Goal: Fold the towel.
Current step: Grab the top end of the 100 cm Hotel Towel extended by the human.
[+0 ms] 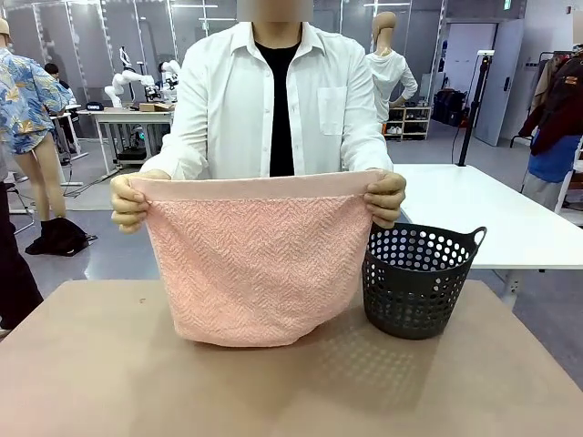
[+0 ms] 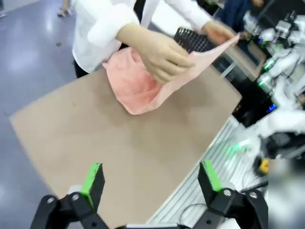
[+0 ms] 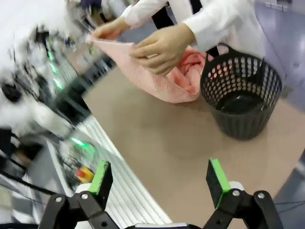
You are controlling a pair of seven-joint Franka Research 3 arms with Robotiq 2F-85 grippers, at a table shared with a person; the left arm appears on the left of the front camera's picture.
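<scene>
We judged the towel [image 1: 250, 264] soft, light and limp, best taken at its hemmed top corners. The person [image 1: 273, 100] held it up by those corners over the table's [image 1: 109, 364] far edge, its bottom touching the surface, just beside the basket [image 1: 419, 282]. Our left gripper [image 2: 151, 168] and right gripper [image 3: 160, 167] stood wide apart, holding nothing.

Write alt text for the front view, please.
A person in a white shirt, at the far side of a brown table, holds a pink towel up by its top corners, its lower edge on the table. A dark perforated basket stands beside it at picture right.
</scene>
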